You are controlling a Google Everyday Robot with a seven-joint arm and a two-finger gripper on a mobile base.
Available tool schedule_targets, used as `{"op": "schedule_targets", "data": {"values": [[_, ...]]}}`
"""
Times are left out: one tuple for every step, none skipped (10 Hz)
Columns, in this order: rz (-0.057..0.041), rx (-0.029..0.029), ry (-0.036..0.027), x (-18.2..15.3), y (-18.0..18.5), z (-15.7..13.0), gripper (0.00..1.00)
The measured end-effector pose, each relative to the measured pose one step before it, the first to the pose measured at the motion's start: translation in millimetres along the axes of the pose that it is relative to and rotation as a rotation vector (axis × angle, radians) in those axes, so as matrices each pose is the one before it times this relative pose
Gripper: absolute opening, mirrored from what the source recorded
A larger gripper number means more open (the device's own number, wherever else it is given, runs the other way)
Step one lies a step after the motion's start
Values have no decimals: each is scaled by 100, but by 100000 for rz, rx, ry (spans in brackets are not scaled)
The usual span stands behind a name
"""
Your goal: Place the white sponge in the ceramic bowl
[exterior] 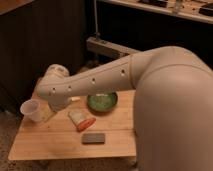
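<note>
White sponge (76,117) lies slantwise (far-left to near-right) near ceramic bowl (102,102); gripper (48,114) beside cup (31,110), grip unclear

Single view, high behind arm shoulder (170,100), looking down at table (55,142), close; end effector (50,111) left, near cup (31,110).

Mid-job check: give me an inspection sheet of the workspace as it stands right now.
Surface: wooden table, bearing everything below.
Job's things: white sponge on the table beside the carrot-like item, not in the ceramic bowl behind it.
Clutter: translucent cup at left; dark grey block near the front edge.
Grippers: gripper raised at the arm's end, between cup and sponge.
Cables: nothing seen.
Surroundings: dark panels behind; metal rail.
</note>
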Motion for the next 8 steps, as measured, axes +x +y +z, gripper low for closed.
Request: {"op": "schedule_targets", "data": {"values": [[-1296, 611, 1203, -1544, 250, 1810, 100], [-1103, 118, 4321, -1467, -916, 3534, 100], [628, -768, 2292, -269, -1032, 1284, 100], [1712, -668, 3370, 20, -1481, 1241, 100], [985, -1264, 2217, -93, -503, 1079, 100], [968, -969, 2312, 18, -463, 866, 100], [817, -1041, 1913, 163, -326, 660, 100], [740, -670, 1346, 207, -566, 533, 100]]}}
